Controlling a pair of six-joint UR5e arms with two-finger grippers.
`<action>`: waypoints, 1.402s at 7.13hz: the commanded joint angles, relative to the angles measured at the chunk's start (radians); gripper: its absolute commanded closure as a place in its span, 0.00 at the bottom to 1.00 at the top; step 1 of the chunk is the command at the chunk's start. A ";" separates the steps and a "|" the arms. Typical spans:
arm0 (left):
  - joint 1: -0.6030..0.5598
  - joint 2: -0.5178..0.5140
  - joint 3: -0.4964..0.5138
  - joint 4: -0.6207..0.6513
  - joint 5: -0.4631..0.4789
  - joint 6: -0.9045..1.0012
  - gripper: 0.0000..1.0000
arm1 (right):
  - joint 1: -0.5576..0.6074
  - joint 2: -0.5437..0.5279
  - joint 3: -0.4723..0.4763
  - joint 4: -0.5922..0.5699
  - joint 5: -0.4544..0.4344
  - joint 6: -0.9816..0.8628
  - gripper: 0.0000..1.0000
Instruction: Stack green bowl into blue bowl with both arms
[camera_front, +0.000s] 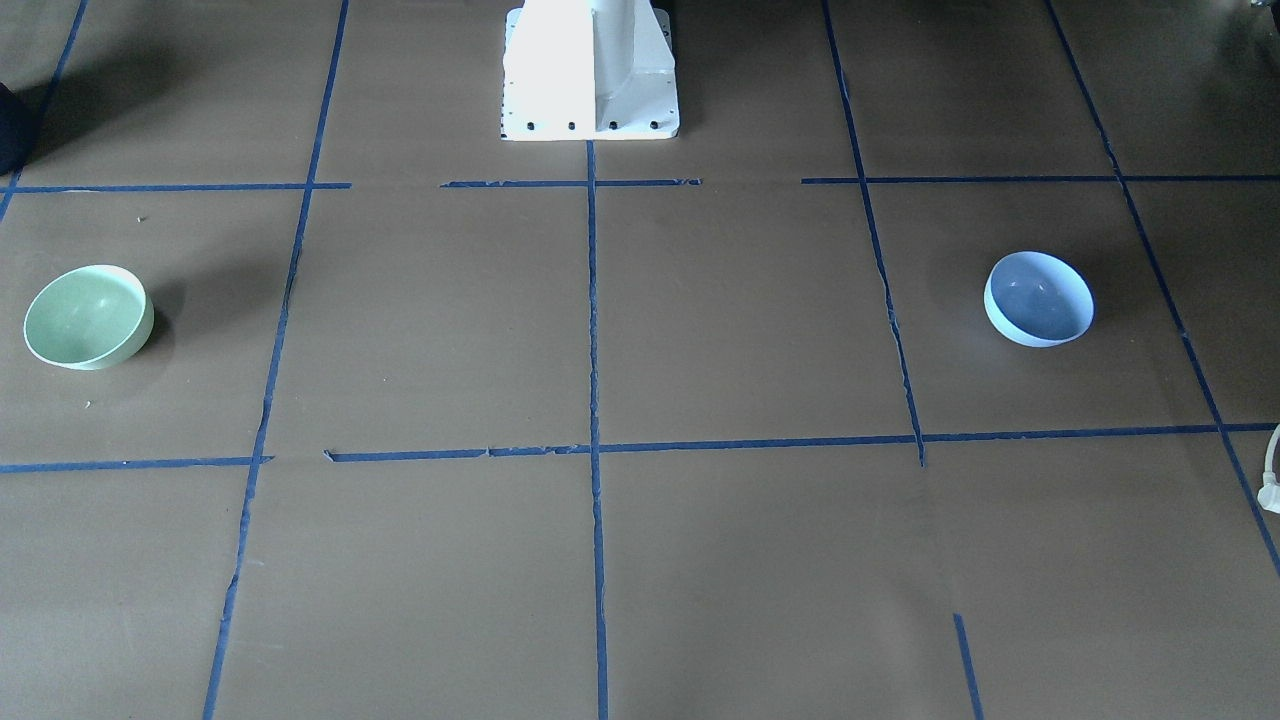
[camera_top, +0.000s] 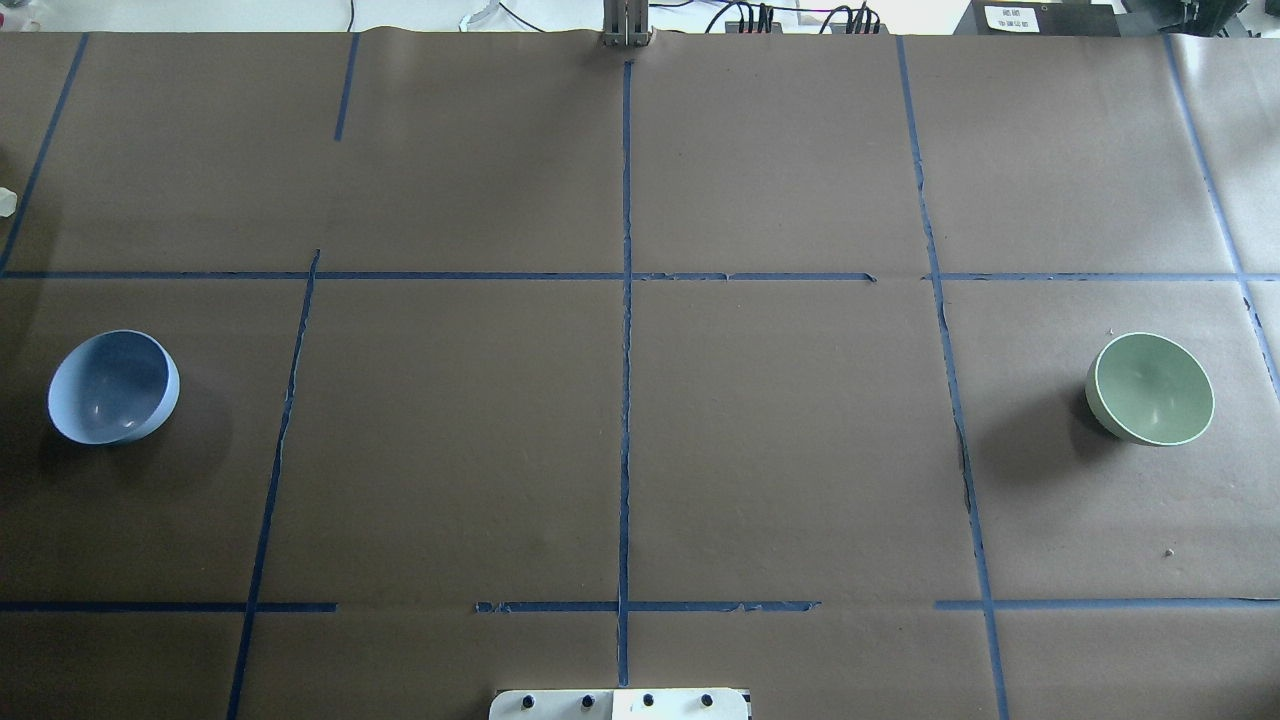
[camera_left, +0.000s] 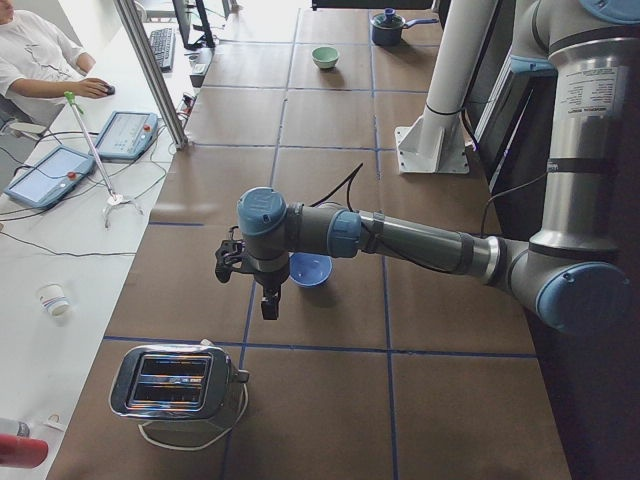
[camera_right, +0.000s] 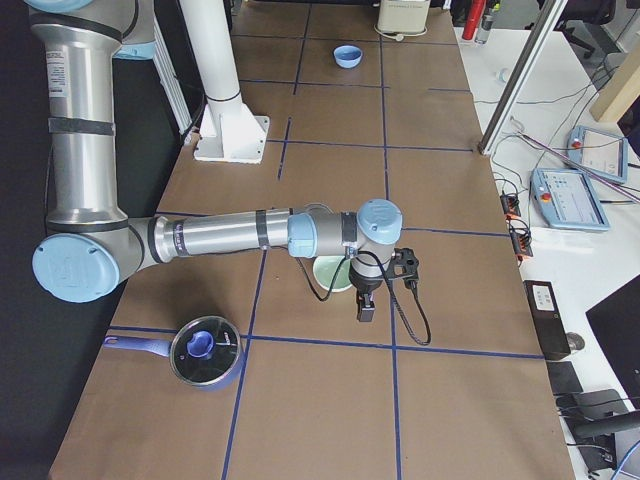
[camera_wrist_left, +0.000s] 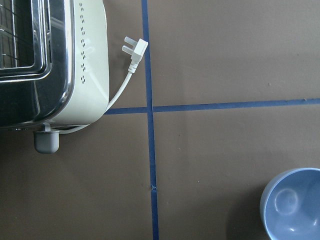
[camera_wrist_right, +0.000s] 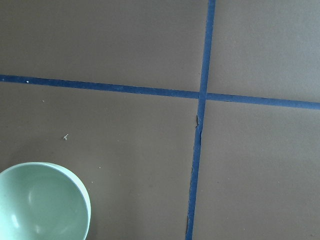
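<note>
Passes freely over bare worktop (camera_top: 780, 440) from blue bowl (camera_top: 113, 387) across to green bowl (camera_top: 1150, 388). Meets toaster (camera_left: 172, 382) and its loose plug (camera_wrist_left: 136, 50) near blue bowl's outer side.

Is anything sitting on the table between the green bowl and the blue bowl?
No. In the overhead view the green bowl and the blue bowl sit far apart, and between them lies only brown paper with flat blue tape lines. Nothing visible blocks the way.

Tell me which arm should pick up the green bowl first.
Right. The green bowl sits on the robot's right side, and the right gripper hangs close to it. The left gripper hangs by the blue bowl, far off on the left side.
</note>
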 joint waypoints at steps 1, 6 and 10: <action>0.002 0.002 -0.008 -0.002 0.000 -0.003 0.00 | -0.011 0.000 0.004 0.014 0.011 -0.001 0.00; 0.247 0.063 -0.009 -0.243 0.006 -0.380 0.00 | -0.058 -0.020 -0.010 0.140 0.011 0.002 0.00; 0.477 0.081 0.070 -0.507 0.120 -0.653 0.00 | -0.078 -0.023 -0.013 0.152 0.006 0.004 0.00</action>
